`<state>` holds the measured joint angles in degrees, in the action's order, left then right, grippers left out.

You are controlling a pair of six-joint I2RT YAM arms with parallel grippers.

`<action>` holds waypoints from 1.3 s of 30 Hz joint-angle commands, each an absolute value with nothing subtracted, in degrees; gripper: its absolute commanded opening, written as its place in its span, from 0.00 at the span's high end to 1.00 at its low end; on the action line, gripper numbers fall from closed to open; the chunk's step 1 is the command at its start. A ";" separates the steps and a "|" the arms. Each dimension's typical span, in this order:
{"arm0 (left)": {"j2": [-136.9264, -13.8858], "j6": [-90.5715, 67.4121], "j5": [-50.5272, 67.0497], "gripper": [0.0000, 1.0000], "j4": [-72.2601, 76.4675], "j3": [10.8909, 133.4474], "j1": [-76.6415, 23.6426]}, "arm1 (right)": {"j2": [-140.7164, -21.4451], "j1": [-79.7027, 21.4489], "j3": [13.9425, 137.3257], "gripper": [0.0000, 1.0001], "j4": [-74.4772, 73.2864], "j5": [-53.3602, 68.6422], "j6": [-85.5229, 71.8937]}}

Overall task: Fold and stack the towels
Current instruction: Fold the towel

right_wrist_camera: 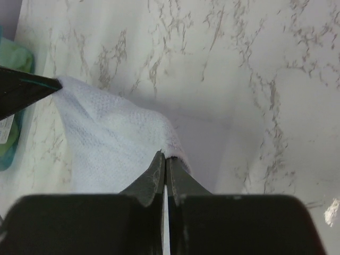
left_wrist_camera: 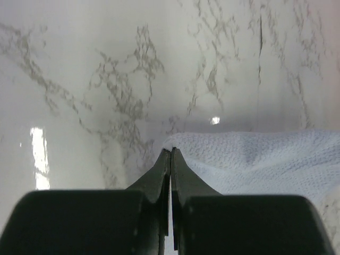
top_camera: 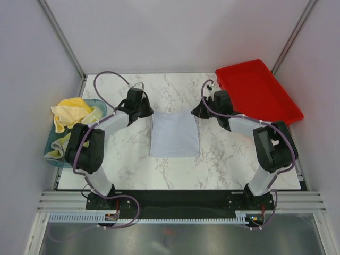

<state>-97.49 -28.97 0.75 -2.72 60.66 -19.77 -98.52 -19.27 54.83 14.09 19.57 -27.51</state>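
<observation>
A pale grey-blue towel (top_camera: pixel 174 134) lies in the middle of the marble table, its far edge lifted a little. My left gripper (top_camera: pixel 151 113) is shut on its far left corner; in the left wrist view the closed tips (left_wrist_camera: pixel 171 151) pinch the towel (left_wrist_camera: pixel 255 159) at that corner. My right gripper (top_camera: pixel 196 113) is shut on the far right corner, and its tips (right_wrist_camera: pixel 164 156) bite the folded-up edge of the towel (right_wrist_camera: pixel 106 143). More towels, yellow ones (top_camera: pixel 73 110), are heaped in the tub at the left.
A translucent teal tub (top_camera: pixel 52 144) sits at the table's left edge. The red tray (top_camera: pixel 257 90) stands at the back right, close behind the right arm. Grey walls close in both sides and the back.
</observation>
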 commanded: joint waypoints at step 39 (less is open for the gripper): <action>-101.35 -31.02 13.97 0.53 -8.44 59.59 -18.10 | -92.11 -21.27 42.89 0.94 4.05 30.06 -28.04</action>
